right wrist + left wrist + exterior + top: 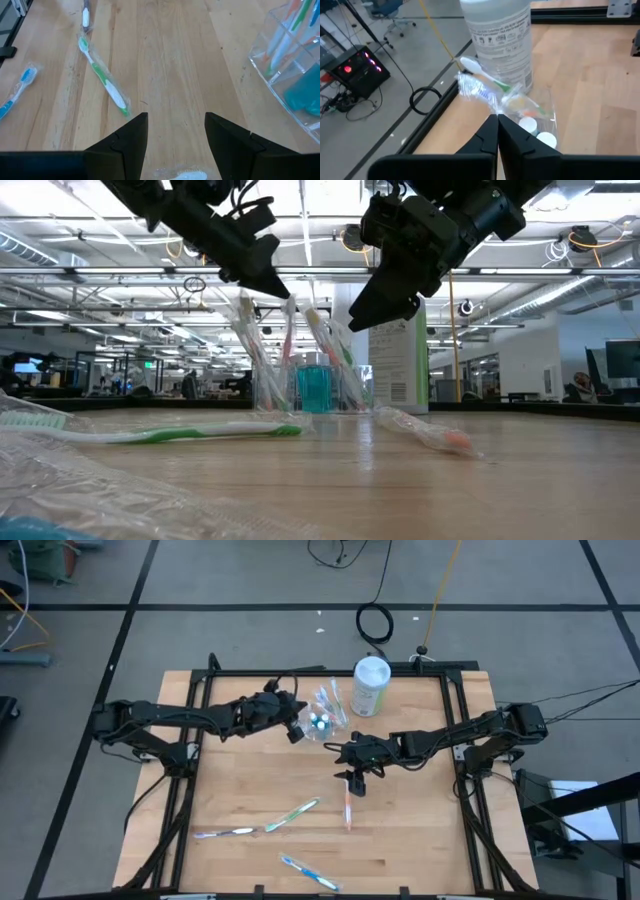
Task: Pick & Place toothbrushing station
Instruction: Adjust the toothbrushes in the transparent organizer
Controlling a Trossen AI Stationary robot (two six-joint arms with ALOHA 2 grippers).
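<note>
The clear cup [323, 720] stands at the table's far middle, next to the canister. It holds several wrapped toothbrushes [250, 340] upright and something blue [313, 388]. My left gripper [296, 727] is shut, its tips [497, 122] just over the cup's near-left rim and the wrapped brushes [485, 80]. My right gripper [352, 780] is open and empty, hanging above the table's middle. An orange wrapped toothbrush [348, 806] lies on the table just below it, and its head shows in the right wrist view [186, 175]. My left gripper's shut fingertips [496, 120] stand right next to the clear wrapping of the brushes in the cup [492, 102]. I cannot tell whether they touch it.
A white-and-green canister [370, 685] stands right behind the cup. On the near half of the table lie a green toothbrush [295, 812], another [225, 833] to its left and a blue one [310, 872] near the front edge. A black frame [300, 671] edges the table.
</note>
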